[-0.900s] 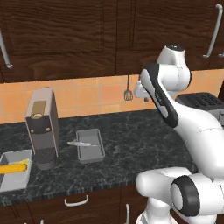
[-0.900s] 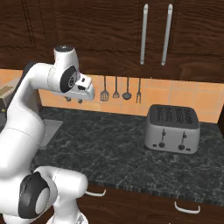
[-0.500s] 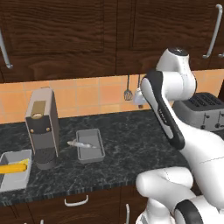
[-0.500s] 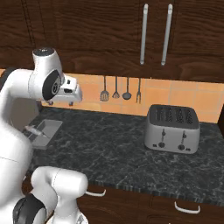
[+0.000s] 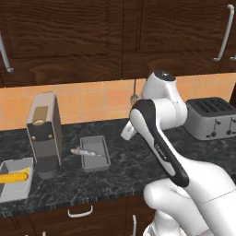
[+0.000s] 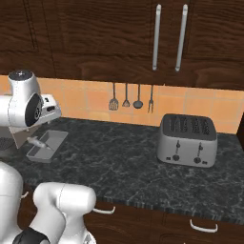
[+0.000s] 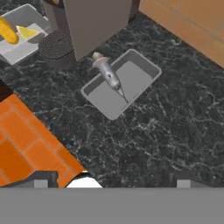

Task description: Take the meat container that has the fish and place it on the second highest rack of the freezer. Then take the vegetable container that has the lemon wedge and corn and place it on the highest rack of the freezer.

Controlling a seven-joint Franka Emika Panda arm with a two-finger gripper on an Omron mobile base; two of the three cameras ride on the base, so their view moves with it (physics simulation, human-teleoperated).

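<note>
The fish (image 5: 84, 152) lay slantwise across the grey meat container (image 5: 95, 153), its head end poking over the rim on the side toward the coffee machine (image 5: 44, 133). In the hand view the fish (image 7: 108, 75) crossed the same tray (image 7: 124, 83) from one long wall to the other. The container sat flat on the dark marbled tabletop (image 5: 124, 166), just beside the coffee machine's round base. Farther along, on the other side of the machine, the vegetable container (image 5: 16, 179) held the corn (image 5: 14, 177) lying crosswise; from the hand camera the lemon wedge (image 7: 27, 32) rested next to the corn (image 7: 8, 29) inside that tray. The gripper (image 7: 111, 183) hung above the tabletop, well apart from the fish tray, its jaws spread wide with nothing between them. A toaster (image 6: 187, 139) stood well off to the right, and four utensils (image 6: 132, 97) hung on the orange tiled wall below dark wooden cabinets (image 6: 124, 38).
</note>
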